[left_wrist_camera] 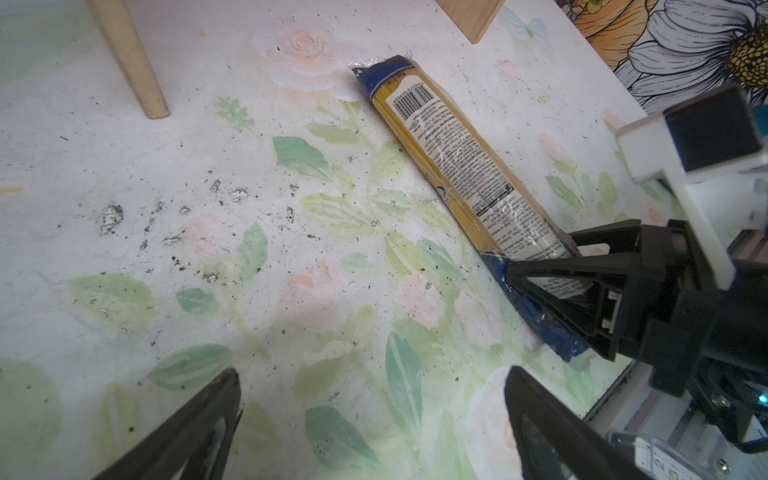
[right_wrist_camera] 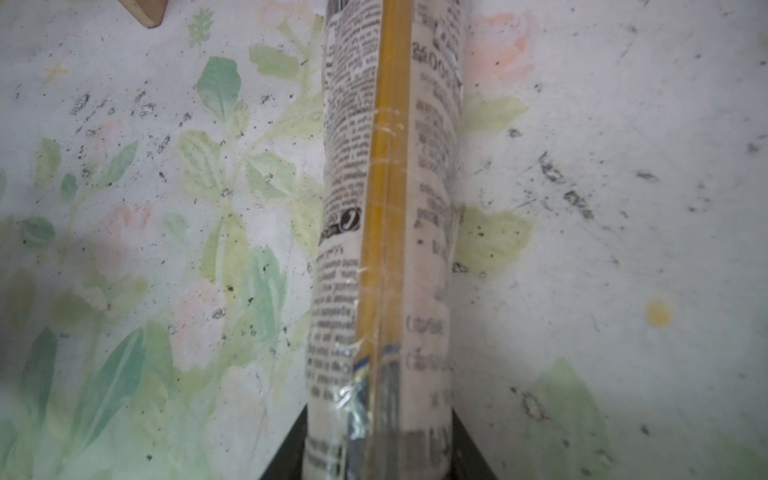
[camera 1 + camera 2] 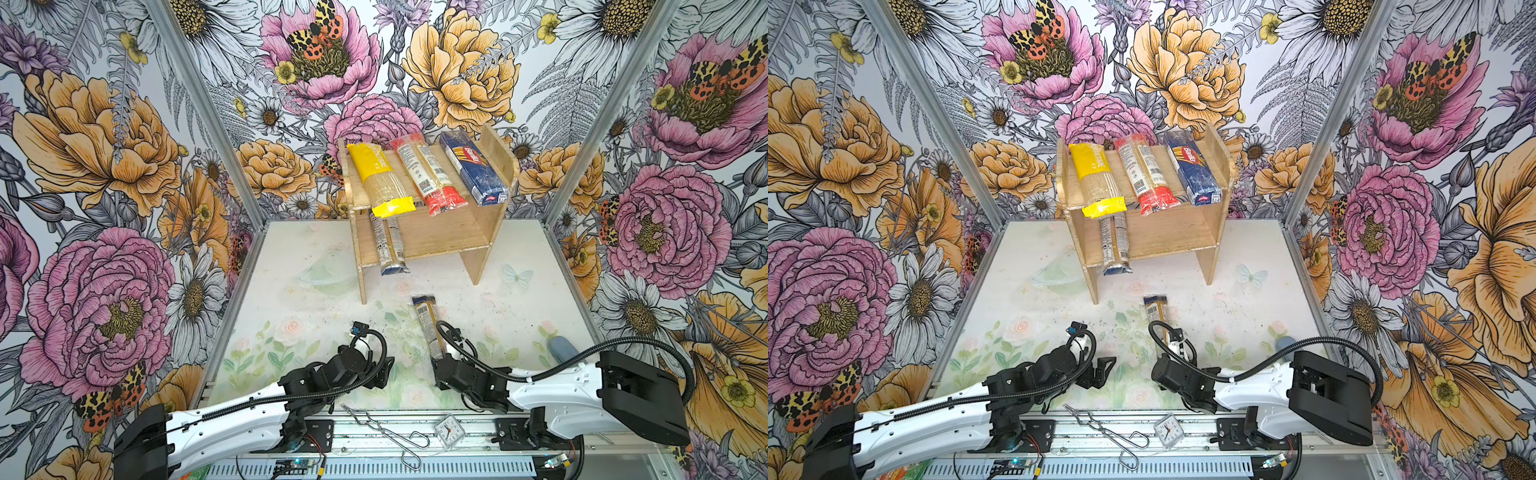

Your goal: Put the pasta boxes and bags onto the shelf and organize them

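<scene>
The wooden shelf stands at the back. Its top tier carries a yellow-ended pack, a red-ended pack and a dark blue Barilla pack. A slim clear pack lies on the lower tier. Another slim pack with dark blue ends lies on the table in front. My right gripper is shut on its near end, a black finger on each side. My left gripper is open and holds nothing, left of that pack.
Metal tongs and a small clock lie on the front rail between the arm bases. A blue-grey object sits at the table's right edge. The shelf's legs stand on the table beyond the pack. Floral walls close three sides.
</scene>
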Controlling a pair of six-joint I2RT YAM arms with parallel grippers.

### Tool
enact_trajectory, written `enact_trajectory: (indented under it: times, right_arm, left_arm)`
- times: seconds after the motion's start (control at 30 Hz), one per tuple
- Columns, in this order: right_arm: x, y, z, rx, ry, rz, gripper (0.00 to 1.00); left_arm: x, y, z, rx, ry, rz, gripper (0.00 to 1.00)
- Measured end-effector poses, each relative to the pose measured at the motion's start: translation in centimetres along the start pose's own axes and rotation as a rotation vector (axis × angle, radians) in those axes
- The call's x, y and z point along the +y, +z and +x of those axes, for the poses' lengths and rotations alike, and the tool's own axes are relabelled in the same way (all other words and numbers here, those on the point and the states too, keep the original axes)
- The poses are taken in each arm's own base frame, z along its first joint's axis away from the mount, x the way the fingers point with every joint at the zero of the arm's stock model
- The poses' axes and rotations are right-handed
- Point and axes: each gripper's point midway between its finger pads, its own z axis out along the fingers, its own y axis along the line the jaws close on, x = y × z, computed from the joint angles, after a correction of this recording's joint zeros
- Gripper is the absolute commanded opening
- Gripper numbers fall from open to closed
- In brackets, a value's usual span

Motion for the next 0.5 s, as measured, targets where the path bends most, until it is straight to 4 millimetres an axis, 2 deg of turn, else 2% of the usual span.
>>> enact_trajectory:
  times: [0.5]
  right_arm:
    - [-1.1, -1.5, 0.7, 0.054, 0.001, -0.028, 0.00]
  left_arm:
    - [-0.1, 0.1, 0.2, 0.009, 0.002, 0.003, 0.99]
